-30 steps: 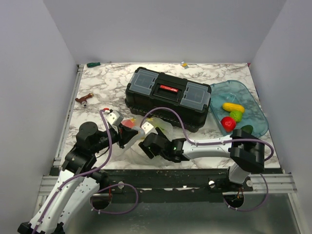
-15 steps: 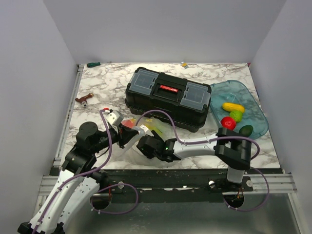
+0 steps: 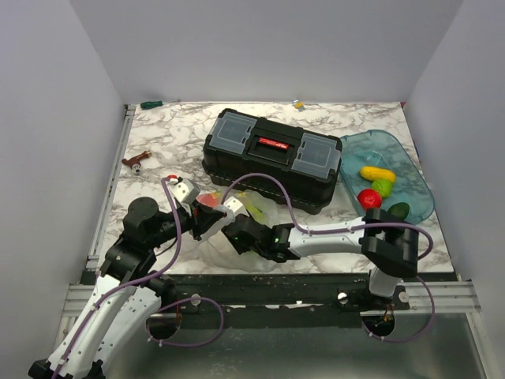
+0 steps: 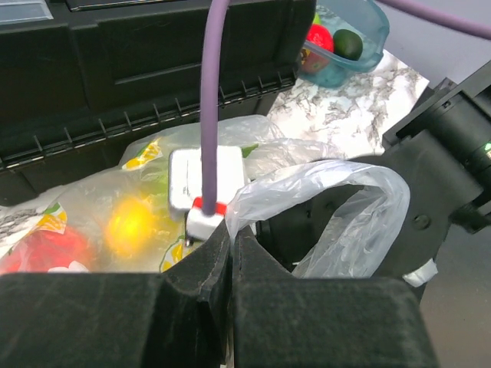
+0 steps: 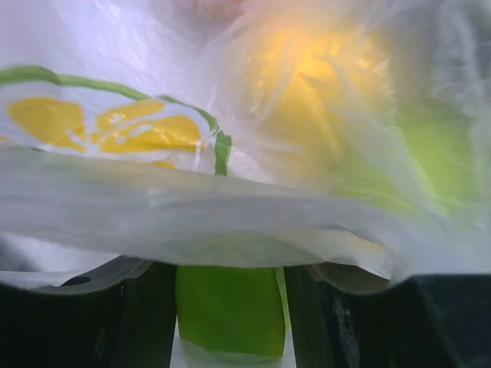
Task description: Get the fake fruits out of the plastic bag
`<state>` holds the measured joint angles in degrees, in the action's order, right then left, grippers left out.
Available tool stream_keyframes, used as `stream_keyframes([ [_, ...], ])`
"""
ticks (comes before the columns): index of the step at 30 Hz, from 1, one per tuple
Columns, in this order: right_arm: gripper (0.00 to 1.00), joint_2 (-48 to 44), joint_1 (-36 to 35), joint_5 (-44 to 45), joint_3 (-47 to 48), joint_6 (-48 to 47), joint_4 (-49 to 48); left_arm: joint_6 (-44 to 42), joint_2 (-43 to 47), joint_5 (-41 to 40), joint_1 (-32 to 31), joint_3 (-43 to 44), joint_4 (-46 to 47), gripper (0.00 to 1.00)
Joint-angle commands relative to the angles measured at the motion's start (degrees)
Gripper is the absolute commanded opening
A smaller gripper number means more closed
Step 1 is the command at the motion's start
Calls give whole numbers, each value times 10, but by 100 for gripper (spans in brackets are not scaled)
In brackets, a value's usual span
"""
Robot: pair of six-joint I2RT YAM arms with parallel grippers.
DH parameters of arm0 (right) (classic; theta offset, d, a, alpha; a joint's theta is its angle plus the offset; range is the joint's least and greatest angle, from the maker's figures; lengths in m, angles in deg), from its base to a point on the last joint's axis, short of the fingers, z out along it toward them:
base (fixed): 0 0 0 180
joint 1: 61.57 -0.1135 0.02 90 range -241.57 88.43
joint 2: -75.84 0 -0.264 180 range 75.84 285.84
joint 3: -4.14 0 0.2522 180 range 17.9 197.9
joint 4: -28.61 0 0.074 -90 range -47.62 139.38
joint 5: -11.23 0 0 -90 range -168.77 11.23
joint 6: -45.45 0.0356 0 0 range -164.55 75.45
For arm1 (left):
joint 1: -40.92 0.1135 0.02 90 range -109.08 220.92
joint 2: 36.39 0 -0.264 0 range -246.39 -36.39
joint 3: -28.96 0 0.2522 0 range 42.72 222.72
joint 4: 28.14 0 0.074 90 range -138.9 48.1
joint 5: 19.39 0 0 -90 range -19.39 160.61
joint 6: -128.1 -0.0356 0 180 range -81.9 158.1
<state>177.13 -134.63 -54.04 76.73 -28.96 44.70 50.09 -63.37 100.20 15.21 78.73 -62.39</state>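
Note:
The plastic bag [image 3: 256, 210] lies crumpled in front of the toolbox, with a red fruit [image 3: 209, 200] showing through it. My left gripper [image 4: 230, 231] is shut on the bag's rim [image 4: 337, 192] and holds the mouth up. Beside it a red fruit [image 4: 46, 249] and a yellow-orange fruit [image 4: 130, 226] glow through the film. My right gripper [image 3: 233, 229] reaches into the bag mouth. In the right wrist view a light green fruit [image 5: 226, 310] fills the gap between the dark fingers [image 5: 138, 322], under a fold of film [image 5: 192, 222]. A yellow fruit [image 5: 322, 69] lies beyond.
A black toolbox [image 3: 272, 154] stands just behind the bag. The blue tray [image 3: 359, 140] at the right holds yellow [image 3: 377, 173], light green [image 3: 383, 187], red [image 3: 368, 198] and dark green [image 3: 398, 210] fruits. A brown-handled tool [image 3: 136, 162] and a green screwdriver [image 3: 151, 103] lie at the left.
My right gripper has pushed left and deeper into the bag mouth, and its jaws have narrowed onto the green fruit. The left gripper has stayed shut on the bag's rim.

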Motion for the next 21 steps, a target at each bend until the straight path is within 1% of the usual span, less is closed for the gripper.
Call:
stream_keyframes([
  [1, 28, -61, -3, -7, -34, 7, -83, -4, -2, 0, 2, 6, 1, 0],
  [4, 25, -91, -3, -5, -61, 13, -124, -3, -2, -1, 2, 7, 1, 0],
  [13, 24, -168, -3, -28, -150, 39, -281, -4, -3, -2, 2, 8, 0, 0],
  [17, 23, -206, -3, -39, -163, 49, -304, -4, -3, -1, 2, 8, 0, 0],
  [21, 22, -248, -3, -25, -163, 55, -291, -4, -3, -1, 2, 8, 0, 0],
])
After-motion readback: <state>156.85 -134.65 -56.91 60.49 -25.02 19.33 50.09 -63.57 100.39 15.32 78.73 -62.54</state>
